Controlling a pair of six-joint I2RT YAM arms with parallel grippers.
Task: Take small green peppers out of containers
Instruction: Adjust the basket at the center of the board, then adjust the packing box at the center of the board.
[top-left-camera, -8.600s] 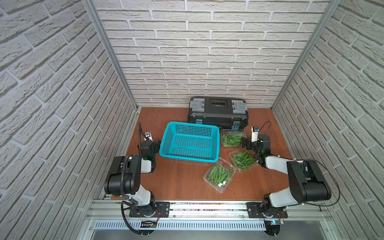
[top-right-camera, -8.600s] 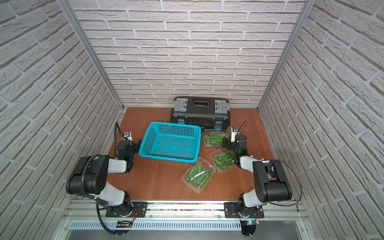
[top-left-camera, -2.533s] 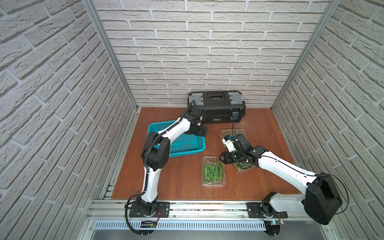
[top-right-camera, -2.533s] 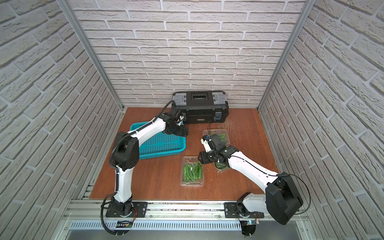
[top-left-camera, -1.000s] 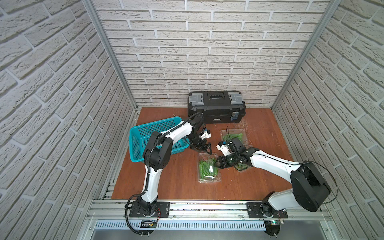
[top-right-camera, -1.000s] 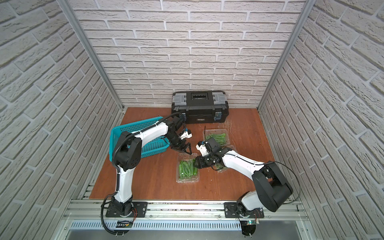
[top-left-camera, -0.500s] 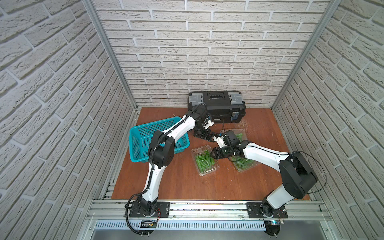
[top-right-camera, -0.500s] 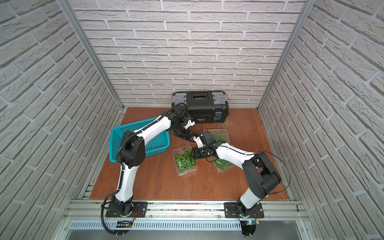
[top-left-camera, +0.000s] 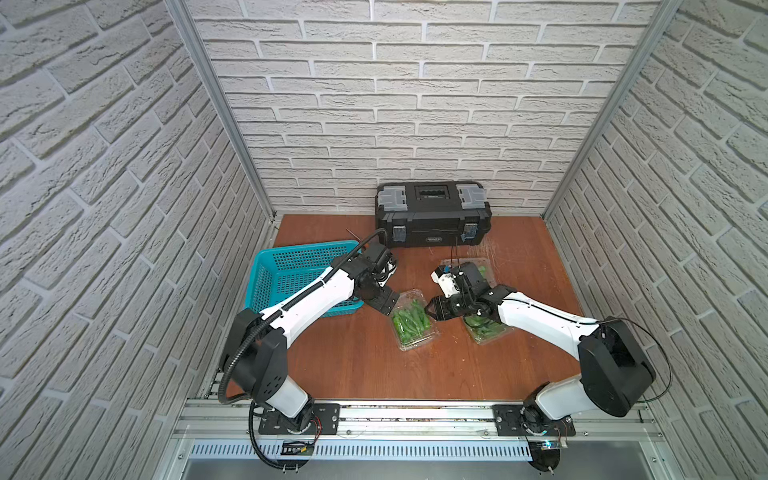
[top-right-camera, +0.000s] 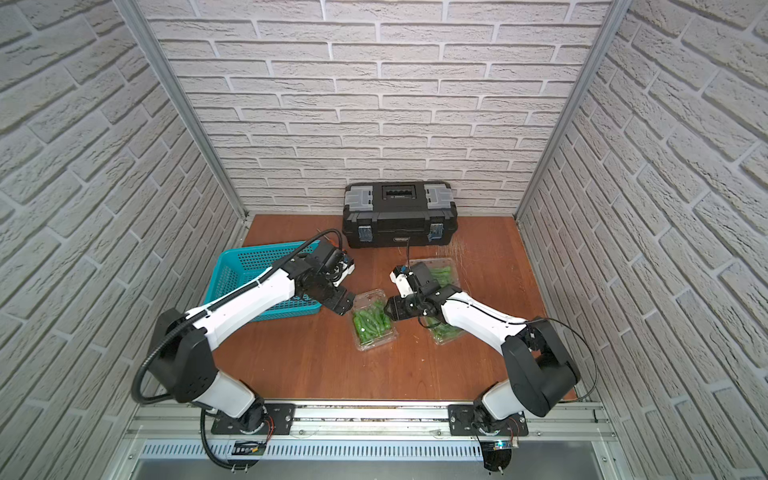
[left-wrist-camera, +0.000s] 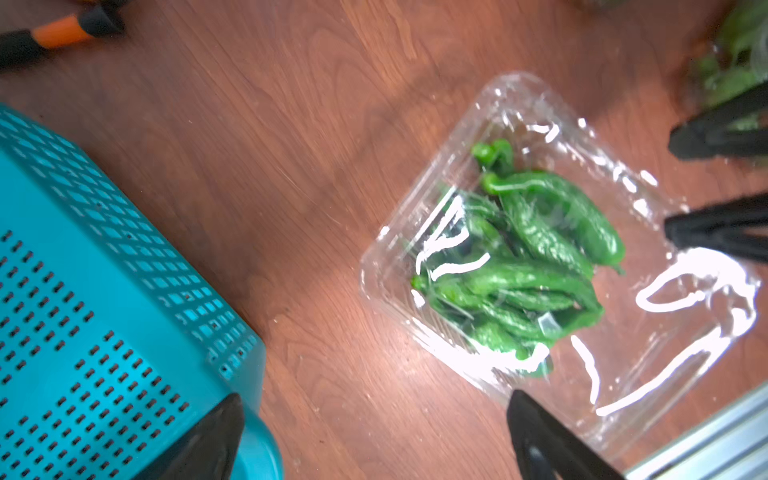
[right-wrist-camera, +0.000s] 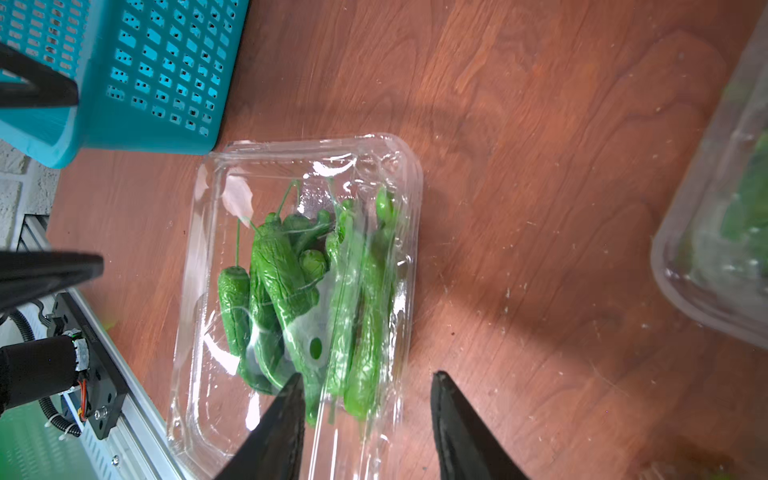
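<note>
Top views: your left gripper (top-left-camera: 384, 301) and right gripper (top-left-camera: 436, 309) flank one clear container (top-left-camera: 415, 340) beside the teal basket (top-left-camera: 266, 286). Left wrist: jaws spread wide and empty, with the small green peppers (left-wrist-camera: 540, 257) inside that container. Right wrist: jaws parted over the container's end, clamping nothing.

table (top-left-camera: 365, 370): reddish-brown wood grain, satin finish; i see fine scuffs on it up close.
clamshell container (left-wrist-camera: 665, 332): thin clear plastic, very glossy, glare streaks across the lid.
peppers (left-wrist-camera: 536, 266): waxy green skin, wrinkled, shiny.
basket (top-left-camera: 286, 270): teal plastic, smooth, perforated.
toolbox (top-left-camera: 432, 212): black plastic, matt, with grey plastic latches.
walls (top-left-camera: 415, 104): white brick relief, rough and matt.
rail (top-left-camera: 415, 413): bare brushed metal.
left arm (top-left-camera: 320, 293): smooth white shell, semi-gloss, plastic as far as i can judge; joints matt black.
right gripper (right-wrist-camera: 365, 374): fingers (right-wrist-camera: 274, 436) matt black.
</note>
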